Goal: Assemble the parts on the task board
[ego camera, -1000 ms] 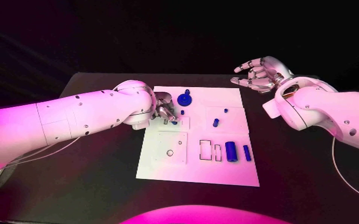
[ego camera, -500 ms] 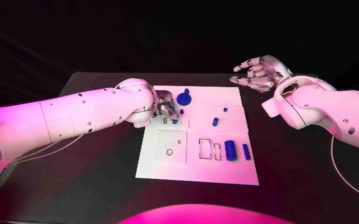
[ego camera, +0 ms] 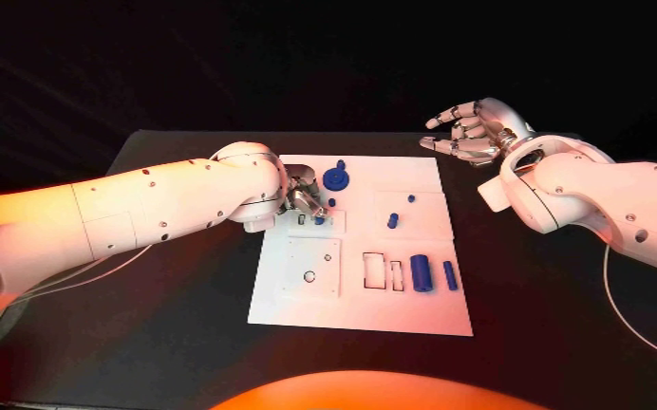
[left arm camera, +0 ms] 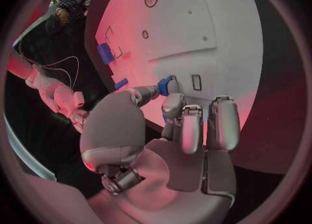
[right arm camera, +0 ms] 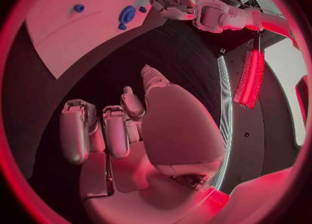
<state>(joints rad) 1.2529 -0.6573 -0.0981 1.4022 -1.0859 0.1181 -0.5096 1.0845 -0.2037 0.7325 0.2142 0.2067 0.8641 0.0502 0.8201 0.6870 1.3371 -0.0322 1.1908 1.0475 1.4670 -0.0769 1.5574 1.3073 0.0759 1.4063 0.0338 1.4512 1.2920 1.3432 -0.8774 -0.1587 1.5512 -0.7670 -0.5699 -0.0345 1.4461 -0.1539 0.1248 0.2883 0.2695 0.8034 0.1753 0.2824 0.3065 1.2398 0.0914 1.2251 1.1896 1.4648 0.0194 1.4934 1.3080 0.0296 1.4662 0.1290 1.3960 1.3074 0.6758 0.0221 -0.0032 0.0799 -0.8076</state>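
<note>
Nothing much has moved since the earlier frames: left hand (ego camera: 304, 197) stays low over the task board's (ego camera: 363, 315) far-left part, right hand (ego camera: 473, 132) stays off the board past its far-right corner, above the black table (ego camera: 164, 334).

Left hand: fingers curled down together, and in the left wrist view the fingertips (left arm camera: 170, 86) pinch a small blue part (left arm camera: 164, 85) right at the board surface, beside a small rectangular slot (left arm camera: 196, 82). From the head camera that same part (ego camera: 319, 221) peeks out just under the fingers, in the outlined square there.

Right hand: fingers spread and half curled, holding nothing; the right wrist view shows its fingers (right arm camera: 73, 130) apart over bare table.

Board contents, relative to the left fingers:
- round blue disc part (ego camera: 337, 180) just beyond the fingertips, small blue piece (ego camera: 341, 164) touching its far side
- small blue peg (ego camera: 333, 203) right beside the fingers
- two small blue pegs (ego camera: 393, 221) further toward the right hand, standing in an outlined square
- near edge side: wide blue block (ego camera: 422, 273) and thin blue bar (ego camera: 451, 275) lying side by side, next to two empty rectangular cutouts (ego camera: 374, 271)
- round hole (ego camera: 309, 276) in the near-left panel, nothing in it
</note>
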